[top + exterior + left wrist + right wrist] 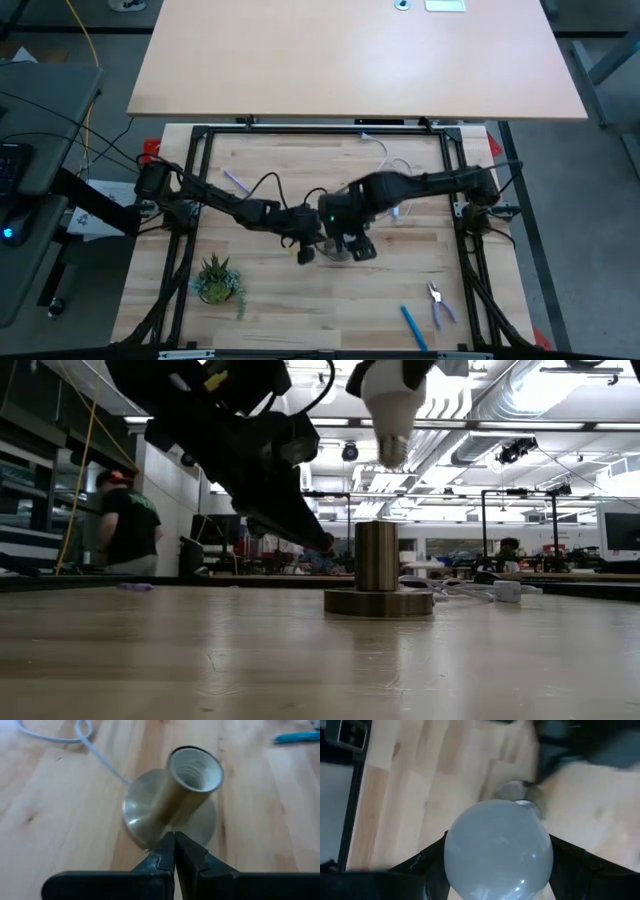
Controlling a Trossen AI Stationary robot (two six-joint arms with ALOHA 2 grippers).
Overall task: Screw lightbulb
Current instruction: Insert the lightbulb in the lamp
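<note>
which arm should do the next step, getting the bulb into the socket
Right. Its end effector holds the lightbulb base-down just above the socket. The left end effector sits shut at the socket's base.

The wooden surface (300, 310) carries a small potted plant (217, 280) near its front left. A blue pen (413, 327) and a pair of pliers (438, 303) lie near each other at the front right. A purple marker (236, 182) lies toward the rear left. A person (128, 525) in a dark shirt stands in the room beyond.
</note>
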